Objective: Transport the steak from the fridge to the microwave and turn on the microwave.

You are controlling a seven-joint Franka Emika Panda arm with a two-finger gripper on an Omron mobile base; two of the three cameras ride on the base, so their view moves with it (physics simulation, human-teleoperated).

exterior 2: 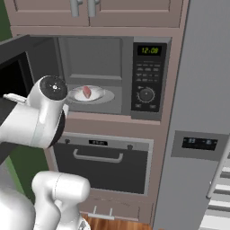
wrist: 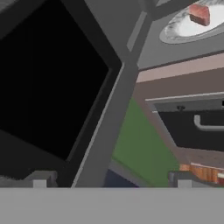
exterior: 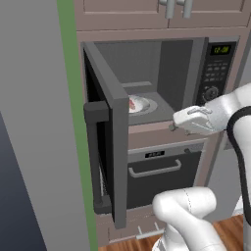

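Fingers (wrist: 111, 181) apart, near open microwave (exterior: 162, 73) door edge.

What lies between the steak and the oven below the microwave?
In the right base view, the steak sits on a white plate; below come the microwave floor and a brown cabinet strip, then the oven.

The open microwave (exterior: 147, 73) door (exterior: 105, 132) hides the left part of the steak (exterior: 132, 104) and its plate (exterior: 142, 105) in the left base view. In the right base view the arm covers the plate's left rim, and the fridge (exterior 2: 197, 134) runs off the right edge. The panel buttons (exterior 2: 148, 72) are too small to read. The hand view cuts the oven (wrist: 197, 127) at its right edge.
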